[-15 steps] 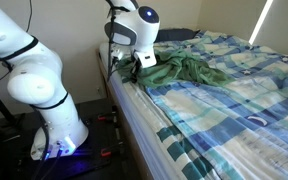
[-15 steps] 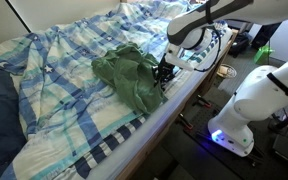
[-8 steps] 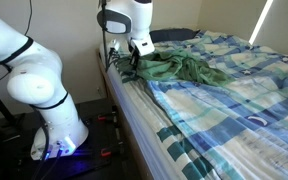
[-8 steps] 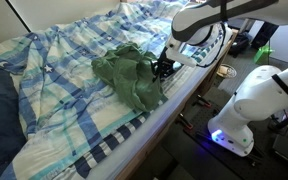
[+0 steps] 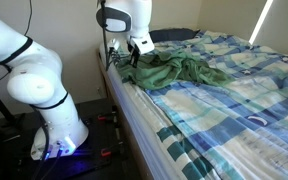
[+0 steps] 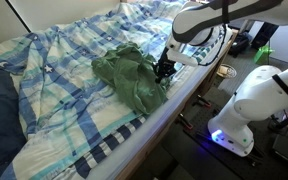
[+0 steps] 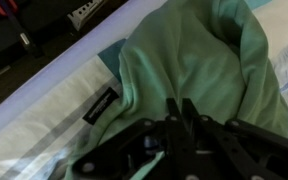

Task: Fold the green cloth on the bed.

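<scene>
While jaws pinch it, green cloth [image 5: 179, 70] crumpled, on plaid bed [image 5: 234, 120]

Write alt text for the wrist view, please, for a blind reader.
A crumpled green cloth fills most of the frame, lying on a pale bed sheet. The black gripper reaches in from below to the cloth; grip unclear.

In an exterior view, the camera stands beside my base [image 5: 44, 95], fairly near, and looks along the long edge of the worktop [image 5: 234, 115]. In an exterior view from over the worktop [image 6: 54, 95], it looks back across toward me from higher up. My wrist camera hangs very close over the green cloth [image 7: 204, 60], with my pincer [image 7: 184, 125] at the bottom of the frame. All three share that cloth and the worktop's edge.
</scene>
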